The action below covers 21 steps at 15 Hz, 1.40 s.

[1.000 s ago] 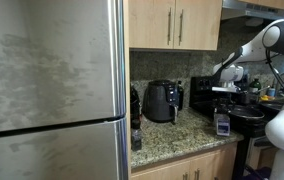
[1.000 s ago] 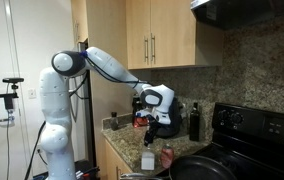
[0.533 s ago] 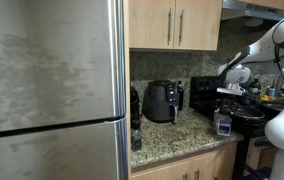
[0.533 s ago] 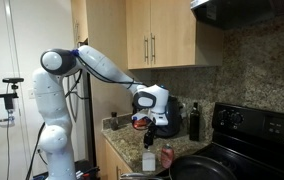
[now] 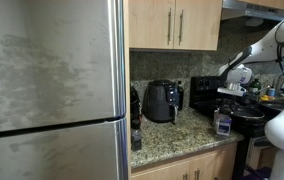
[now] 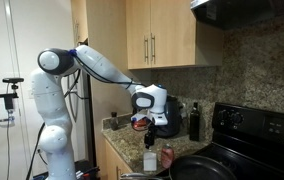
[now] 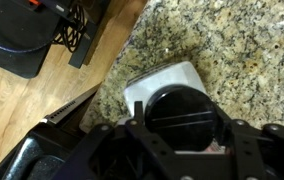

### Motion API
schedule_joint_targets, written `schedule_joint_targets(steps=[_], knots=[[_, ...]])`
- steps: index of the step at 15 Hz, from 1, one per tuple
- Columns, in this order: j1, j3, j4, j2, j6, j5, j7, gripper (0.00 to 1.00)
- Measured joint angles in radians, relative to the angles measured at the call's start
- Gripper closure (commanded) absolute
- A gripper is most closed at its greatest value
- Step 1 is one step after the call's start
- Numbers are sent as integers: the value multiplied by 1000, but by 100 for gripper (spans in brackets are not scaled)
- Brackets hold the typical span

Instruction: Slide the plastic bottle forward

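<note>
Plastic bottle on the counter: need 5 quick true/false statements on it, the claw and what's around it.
1. The small translucent plastic bottle stands upright on the speckled granite countertop. True.
2. The claw holds the bottle in the air. False: the claw grips the cap of the bottle, which rests on the countertop.
3. The black rounded air fryer sits on the countertop below the wooden cabinets. True.
4. The bottle stands right beside the steel fridge. False: it is at the far end, near the black stove, with the air fryer between it and the fridge.
5. A cabinet door hangs open. False: the doors in view are shut.
</note>
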Motion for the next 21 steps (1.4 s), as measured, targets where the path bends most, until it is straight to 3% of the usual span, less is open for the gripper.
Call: schedule_joint_targets(steps=[4, 5, 6, 8, 17, 21], knots=[[-2, 0, -1, -1, 6, 0, 0, 69], [-2, 0, -1, -1, 6, -1, 0, 19], [-2, 0, -1, -1, 7, -1, 0, 18], [-2, 0, -11, 2, 29, -12, 1, 3], [-5, 0, -78, 19, 205, -35, -20, 0], [-4, 0, -106, 20, 273, 22, -85, 0]])
